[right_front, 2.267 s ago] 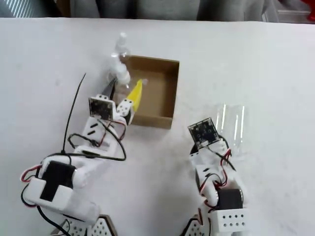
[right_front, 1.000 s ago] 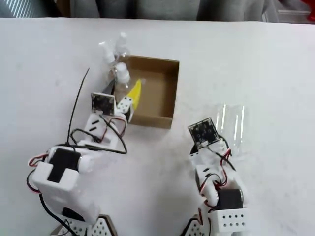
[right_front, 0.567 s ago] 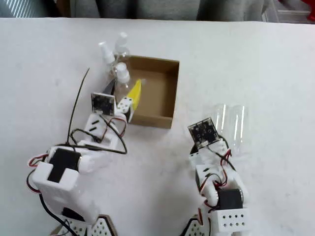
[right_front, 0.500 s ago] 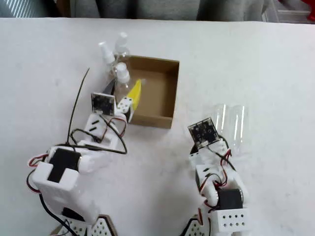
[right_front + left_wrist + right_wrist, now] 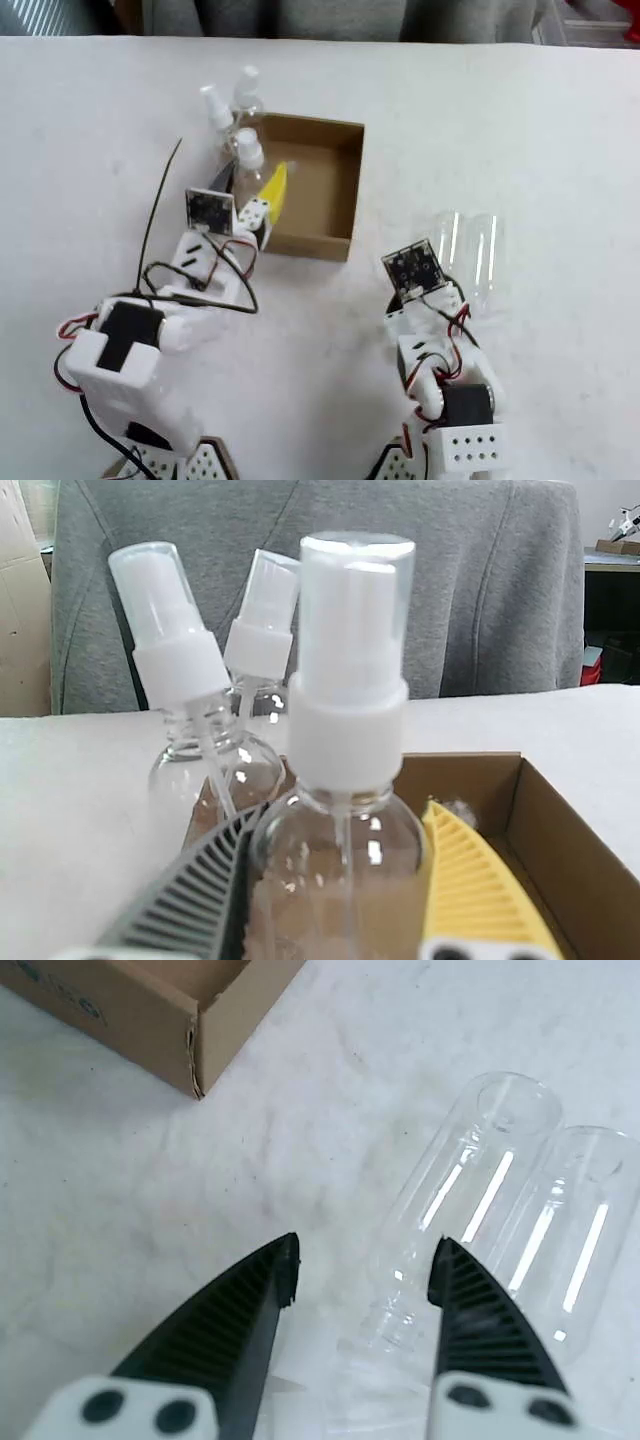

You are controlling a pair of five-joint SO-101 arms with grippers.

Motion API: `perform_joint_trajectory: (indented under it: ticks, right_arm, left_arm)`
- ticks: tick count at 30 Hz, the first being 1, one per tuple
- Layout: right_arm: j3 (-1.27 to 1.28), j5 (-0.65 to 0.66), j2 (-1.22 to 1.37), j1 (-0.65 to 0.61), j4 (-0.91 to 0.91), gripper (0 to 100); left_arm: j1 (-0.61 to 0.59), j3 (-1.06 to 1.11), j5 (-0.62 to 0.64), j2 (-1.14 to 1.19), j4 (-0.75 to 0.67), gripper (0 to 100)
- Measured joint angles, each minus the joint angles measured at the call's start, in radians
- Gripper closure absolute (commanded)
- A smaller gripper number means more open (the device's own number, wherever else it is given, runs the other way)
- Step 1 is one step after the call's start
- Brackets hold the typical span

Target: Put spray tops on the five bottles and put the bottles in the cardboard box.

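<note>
My left gripper [image 5: 345, 825] is shut on a clear bottle with a white spray top [image 5: 345, 730], held upright between its grey and yellow fingers. In the high view this bottle [image 5: 248, 155] stands at the left wall of the cardboard box [image 5: 345, 185]. Two more topped bottles [image 5: 215, 105] [image 5: 247, 85] stand just beyond it, inside the box's far left corner. My right gripper [image 5: 362, 1260] is open above the neck of one of two topless clear bottles [image 5: 470, 1180] [image 5: 570, 1230], which lie side by side on the table.
The open box [image 5: 150, 1005] lies left of the right arm [image 5: 420, 272]; one yellow finger [image 5: 275, 190] reaches over its inside. A black cable [image 5: 150, 220] arcs up from the left arm. White table stretches around, with a grey cloth at the far edge.
Since 2.3 s ago the left arm's body has shifted slightly and one topped bottle now stands further left in the box corner. Nothing has moved in the last second.
</note>
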Motion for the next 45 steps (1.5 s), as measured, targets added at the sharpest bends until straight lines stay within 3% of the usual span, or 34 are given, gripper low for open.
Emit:
perform_joint_trajectory:
  ticks: [25, 33, 45]
  right_arm:
    - [0.0, 0.0, 0.0, 0.0, 0.0, 80.7]
    - [0.0, 0.0, 0.0, 0.0, 0.0, 80.7]
    - [0.021, 0.006, -0.002, 0.0, 0.0, 80.7]
  left_arm:
    - [-0.005, 0.018, 0.0, -0.063, 0.14, 72]
    - [-0.005, 0.046, 0.0, -0.063, 0.146, 54]
    - [-0.005, 0.066, 0.0, -0.083, 0.158, 57]
